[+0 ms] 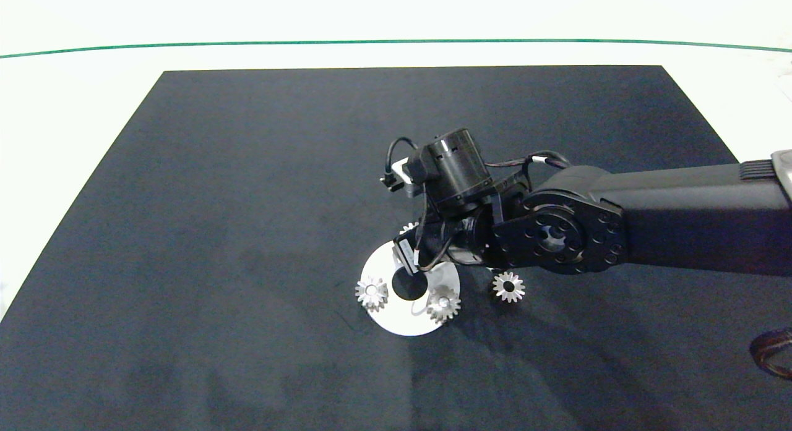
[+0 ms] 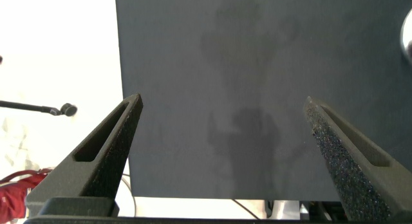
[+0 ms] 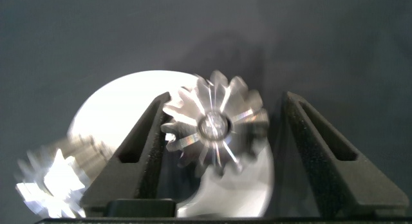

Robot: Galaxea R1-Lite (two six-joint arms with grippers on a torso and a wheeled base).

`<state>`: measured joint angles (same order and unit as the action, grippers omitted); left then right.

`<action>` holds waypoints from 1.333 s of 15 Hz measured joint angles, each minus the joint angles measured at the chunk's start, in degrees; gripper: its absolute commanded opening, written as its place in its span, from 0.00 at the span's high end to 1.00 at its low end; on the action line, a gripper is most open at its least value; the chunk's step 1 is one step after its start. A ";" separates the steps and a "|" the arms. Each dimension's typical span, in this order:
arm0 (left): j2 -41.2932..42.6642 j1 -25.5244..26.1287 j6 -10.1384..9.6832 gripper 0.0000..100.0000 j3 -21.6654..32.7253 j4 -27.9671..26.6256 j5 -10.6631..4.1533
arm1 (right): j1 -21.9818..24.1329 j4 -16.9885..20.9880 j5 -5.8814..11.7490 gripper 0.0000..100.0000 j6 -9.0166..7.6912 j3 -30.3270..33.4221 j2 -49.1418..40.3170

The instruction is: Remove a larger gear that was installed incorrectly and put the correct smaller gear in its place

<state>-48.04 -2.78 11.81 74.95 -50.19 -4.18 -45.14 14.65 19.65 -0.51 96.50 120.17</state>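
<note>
The right gripper (image 3: 222, 130) straddles the thick silver metal larger gear (image 3: 214, 127) at twelve o'clock on the round white disc (image 1: 408, 323), jaws wide. It looks heavy, rigid and slippery; opposite tooth flanks seem the best hold. The thin star-like smaller gear (image 1: 508, 287) lies on the tabletop at three o'clock.

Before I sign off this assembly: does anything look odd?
Yes. On the round white plate, the larger gear between the right gripper jaws is thicker than the two small gears mounted there. The smaller gear lies loose on the black mat beside the plate.
</note>
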 measured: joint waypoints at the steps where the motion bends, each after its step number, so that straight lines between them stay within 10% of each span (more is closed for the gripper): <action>1: 0.02 0.00 0.01 0.00 0.00 0.02 0.02 | -1.68 0.23 0.09 0.38 -0.04 -0.13 -0.05; 20: 0.12 0.00 0.00 0.00 0.02 0.02 0.00 | -4.94 -2.17 0.29 0.72 -0.06 -2.21 -1.27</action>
<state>-47.92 -2.78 11.81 74.97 -50.16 -4.18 -50.08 12.48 19.94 -0.57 94.29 118.91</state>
